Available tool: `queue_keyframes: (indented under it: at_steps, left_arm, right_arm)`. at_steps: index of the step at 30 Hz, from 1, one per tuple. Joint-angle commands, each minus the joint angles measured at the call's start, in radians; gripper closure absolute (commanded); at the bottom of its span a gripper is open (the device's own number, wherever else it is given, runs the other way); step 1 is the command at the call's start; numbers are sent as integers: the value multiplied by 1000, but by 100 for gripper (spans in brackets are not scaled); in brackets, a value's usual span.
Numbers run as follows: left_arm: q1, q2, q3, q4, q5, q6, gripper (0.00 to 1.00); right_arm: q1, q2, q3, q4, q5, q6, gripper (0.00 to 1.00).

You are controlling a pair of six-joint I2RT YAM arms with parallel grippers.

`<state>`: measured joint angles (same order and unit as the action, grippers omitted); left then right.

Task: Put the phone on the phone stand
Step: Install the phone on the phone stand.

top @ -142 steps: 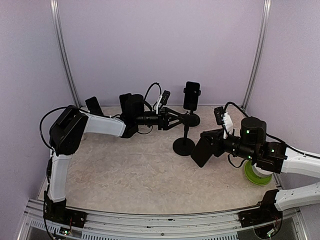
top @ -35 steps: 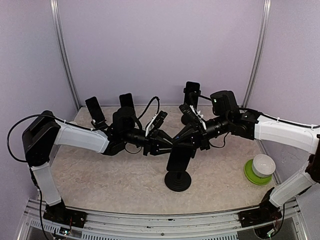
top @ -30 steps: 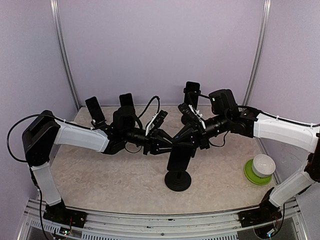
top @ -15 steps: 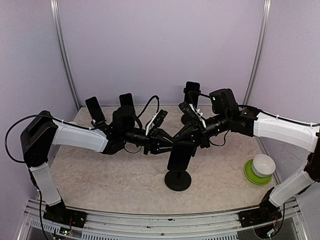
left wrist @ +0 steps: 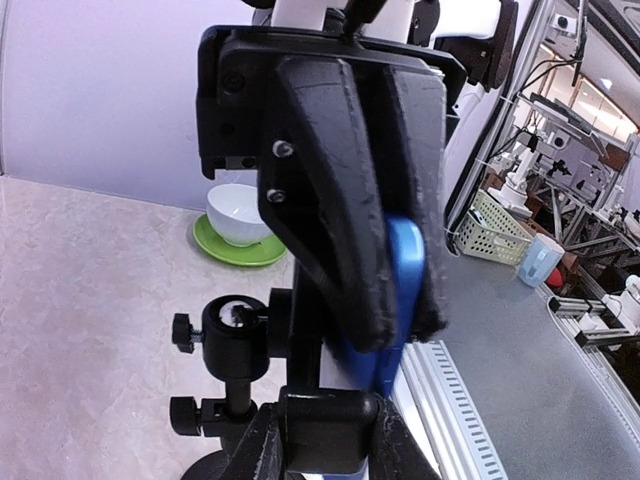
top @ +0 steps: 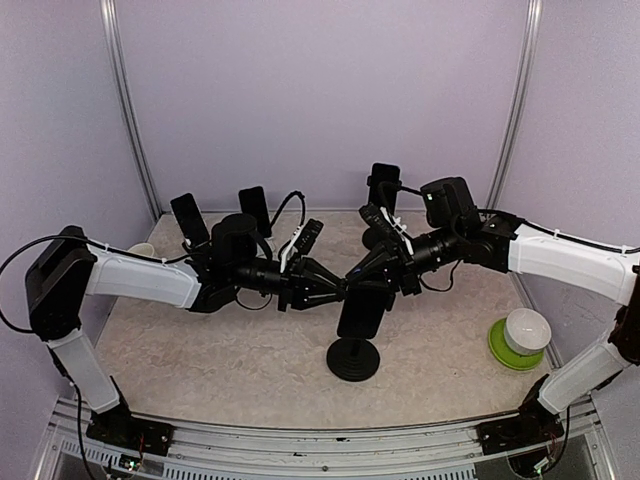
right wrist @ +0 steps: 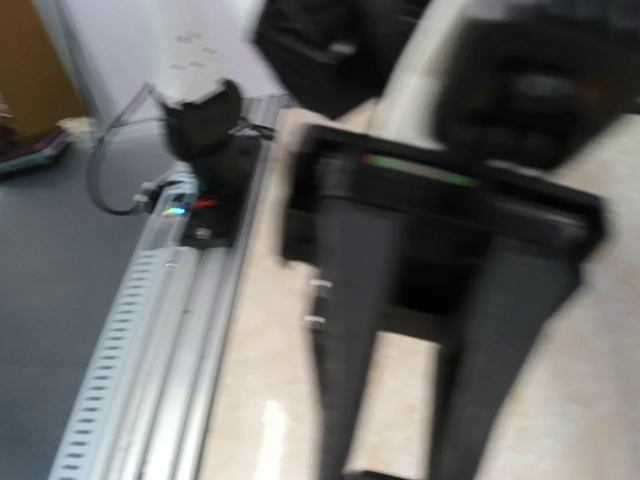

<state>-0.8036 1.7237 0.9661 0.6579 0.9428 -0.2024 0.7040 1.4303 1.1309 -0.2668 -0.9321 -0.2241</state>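
The phone [top: 362, 312] hangs upright, clamped by its front and back in your right fingers [left wrist: 330, 200], which are pressed tight on it. Directly under those fingers is the phone stand [top: 352, 360]. Your left fingers [top: 322, 288] look closed on its cradle, touching or just beside the phone's side edge, near its top. I cannot tell whether the phone is seated.

If you let go before it sits in the cradle, the phone will likely drop onto the desk [top: 250, 350]. Pushing down off-line could swivel the ball joint or tip the stand. The two sets of fingers are crowded and may knock together.

I count four phones: this one and three propped beyond both sets of fingers. There is one bowl [top: 525, 328] on one green plate [top: 500, 352].
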Motion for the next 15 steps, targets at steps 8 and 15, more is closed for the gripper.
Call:
queue_keyframes:
  at_steps: [8, 15]
  left_arm:
    - [52, -147, -64, 2, 87, 15, 99]
    - [35, -129, -58, -12, 33, 17, 93]
  right_arm:
    - [-76, 7, -5, -197, 251, -3, 100]
    - [-63, 15, 11, -169, 162, 7, 100]
